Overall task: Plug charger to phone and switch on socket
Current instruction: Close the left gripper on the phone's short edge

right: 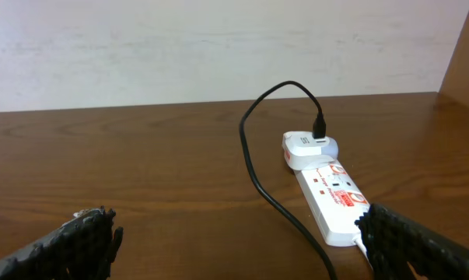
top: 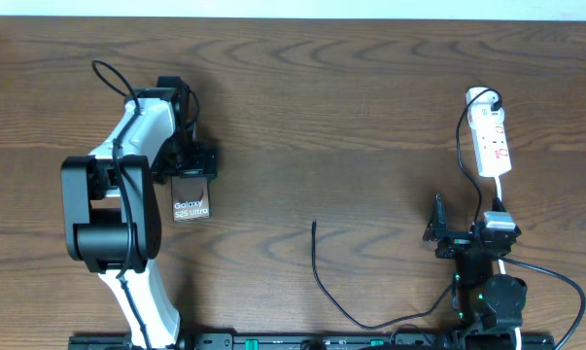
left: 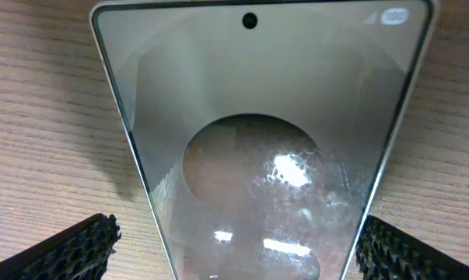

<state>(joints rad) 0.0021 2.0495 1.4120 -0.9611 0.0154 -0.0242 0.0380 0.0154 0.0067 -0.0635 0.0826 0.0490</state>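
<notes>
Clearly the task is at its first step: nothing is plugged into the phone [top: 191, 206] yet, and I judge that the socket [top: 493, 144] switch waits for later. The left hand [left: 238, 237] stands over the phone with its jaws wide apart, one finger on each side of the middle, and it is not clamped on it. The phone lies flat on the worktop [top: 302, 107], on the left side, with the white lettering up.

The right hand [right: 238, 237] is also wide apart and holds nothing. It hovers on the right side and looks toward the socket, which lies near the far edge with a white adapter [right: 308, 148] at its far end. The charger [top: 324, 282] runs from this adapter along the right side, passes near the arm bases and ends with its plug tip [top: 314, 226] free in the middle of the worktop, well apart from the phone.

The next move, in my judgement, calls for closing the left hand on the phone to keep it steady, while the right hand turns to the plug tip and takes it near its end, so that it can be aimed at the port.

Between phone and plug tip there is only bare wood, so the way is open. The cable loop near the front edge could catch on the right arm
</notes>
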